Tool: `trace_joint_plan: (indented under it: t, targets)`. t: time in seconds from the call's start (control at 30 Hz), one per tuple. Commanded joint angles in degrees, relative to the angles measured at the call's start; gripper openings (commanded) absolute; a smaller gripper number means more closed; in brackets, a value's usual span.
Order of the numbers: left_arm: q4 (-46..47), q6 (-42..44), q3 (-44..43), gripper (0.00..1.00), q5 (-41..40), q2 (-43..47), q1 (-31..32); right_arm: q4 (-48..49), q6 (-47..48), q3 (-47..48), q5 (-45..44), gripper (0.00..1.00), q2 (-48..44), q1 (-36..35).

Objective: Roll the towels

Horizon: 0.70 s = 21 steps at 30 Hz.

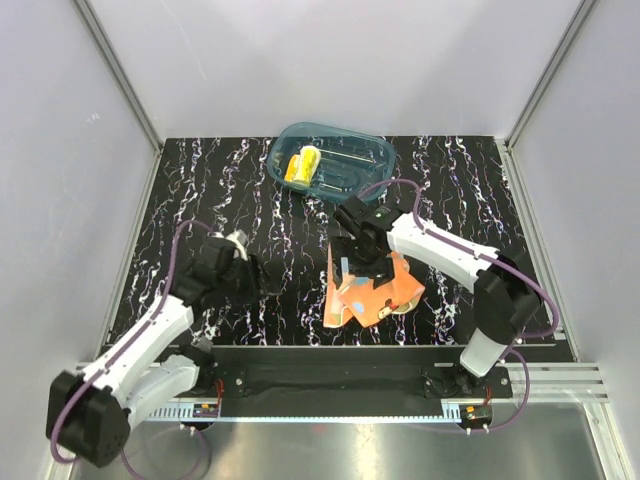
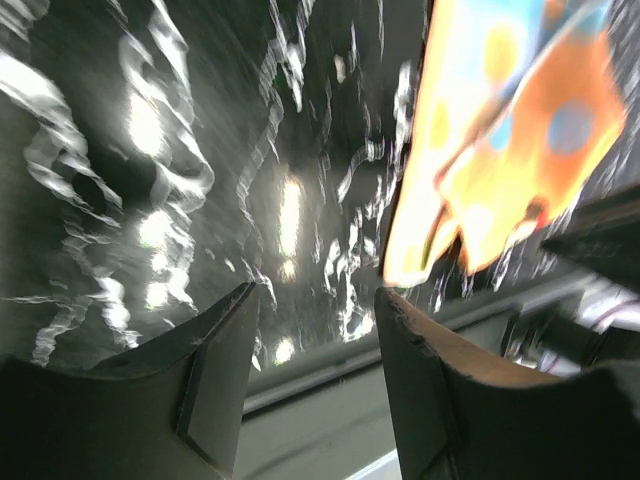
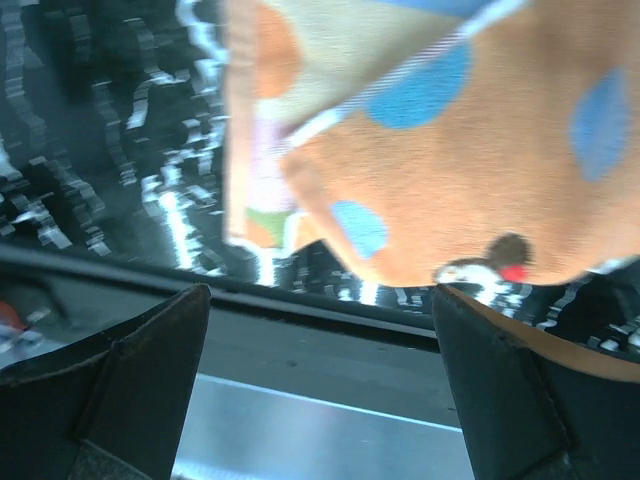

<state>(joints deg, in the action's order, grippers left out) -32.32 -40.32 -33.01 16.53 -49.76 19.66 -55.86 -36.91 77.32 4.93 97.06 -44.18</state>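
The orange towel point(image 1: 372, 290) lies crumpled and partly folded on the black marbled table point(image 1: 230, 190), near its front edge. My right gripper point(image 1: 350, 266) hovers over the towel's far left part, jaws wide open and empty. In the right wrist view the towel point(image 3: 480, 150) fills the upper frame beyond the gripper point(image 3: 320, 292). My left gripper point(image 1: 268, 278) stands open to the left of the towel, holding nothing. In its wrist view the towel point(image 2: 510, 130) shows at upper right, apart from the gripper point(image 2: 318, 295). The yellow towel point(image 1: 302, 165) lies rolled inside the teal tub point(image 1: 375, 150).
The teal translucent tub stands at the back middle of the table. Grey walls enclose the table on three sides. A metal rail point(image 1: 330, 380) with both arm bases runs along the front edge, close to the orange towel.
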Motion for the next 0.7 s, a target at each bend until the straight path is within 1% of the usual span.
trace_joint_plan:
  t: [0.0,0.03,0.07,0.1,0.17,0.2,0.37,0.4,0.47,0.6,0.67]
  targets:
    - [7.16,-6.51,0.49,0.54,-6.16,-4.02,8.69,-6.36,0.78,1.26,-10.36,1.0,1.11,0.15]
    - [8.31,-7.23,0.32,0.54,-7.03,-6.55,10.56,-6.81,0.43,0.47,-13.08,1.0,1.03,0.15]
    - [10.5,-7.76,0.15,0.54,-7.48,-7.89,13.71,-6.81,0.0,-0.06,-14.06,1.0,0.68,0.15]
    - [11.48,-8.63,-0.29,0.55,-8.09,-9.29,15.39,-6.46,-0.27,-0.5,-14.77,1.0,-0.28,0.24]
    - [13.15,-9.25,-1.78,0.56,-10.02,-14.12,18.56,-5.58,-0.88,-1.9,-16.0,1.0,-1.69,0.76]
    - [14.37,-9.34,-2.66,0.57,-10.47,-17.97,21.36,-5.49,-0.97,-2.17,-16.44,1.0,-2.91,1.11]
    - [13.42,-9.34,-10.83,0.57,-15.48,-30.64,30.15,-5.49,-1.24,-4.1,-19.34,1.0,-8.35,4.36]
    - [13.33,-9.43,-11.97,0.57,-16.0,-34.49,31.04,-5.23,-1.24,-4.98,-19.43,1.0,-9.24,5.24]
    - [13.94,-10.22,-14.17,0.58,-15.66,-39.07,32.8,-4.97,-0.28,-5.86,-18.91,1.0,-11.61,7.53]
    - [13.69,-11.28,-17.08,0.59,-15.83,-43.58,34.83,-5.4,1.48,-7.27,-18.2,1.0,-14.0,10.25]
    - [10.71,-11.28,-19.7,0.6,-16.36,-45.94,36.23,-5.67,2.1,-7.62,-18.03,1.0,-15.13,11.13]
